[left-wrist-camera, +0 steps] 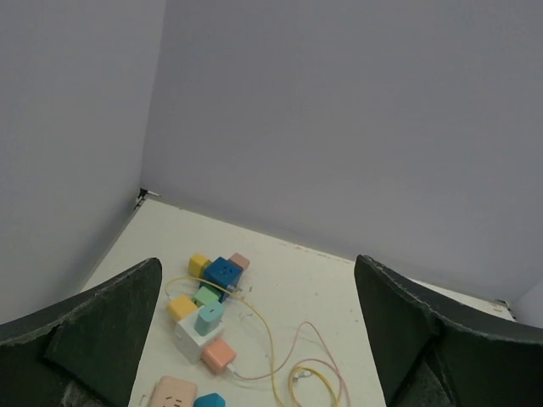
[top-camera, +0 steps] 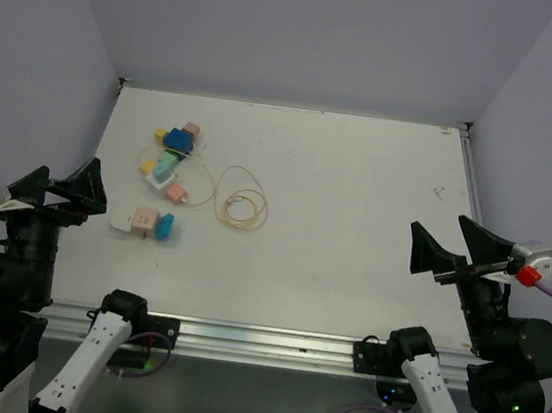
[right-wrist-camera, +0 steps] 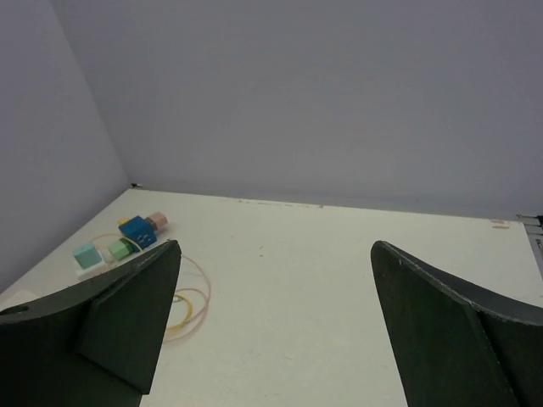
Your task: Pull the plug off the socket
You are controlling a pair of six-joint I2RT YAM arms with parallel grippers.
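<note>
Presently left claw point(top-camera: 61, 186) and right claw point(top-camera: 449, 250) gape fully, empty; far-left on the surface point(top-camera: 354, 226), a teal plug point(left-wrist-camera: 209, 317) sits in a white socket point(left-wrist-camera: 190, 344).

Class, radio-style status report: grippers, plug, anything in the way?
Left gripper open, empty. Right gripper open, empty. Plug in socket, untouched. Cable coil to its right.

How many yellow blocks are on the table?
2. One yellow block sits left of the blue block; the other yellow block lies nearer, left of the green block. None seems hidden.
</note>
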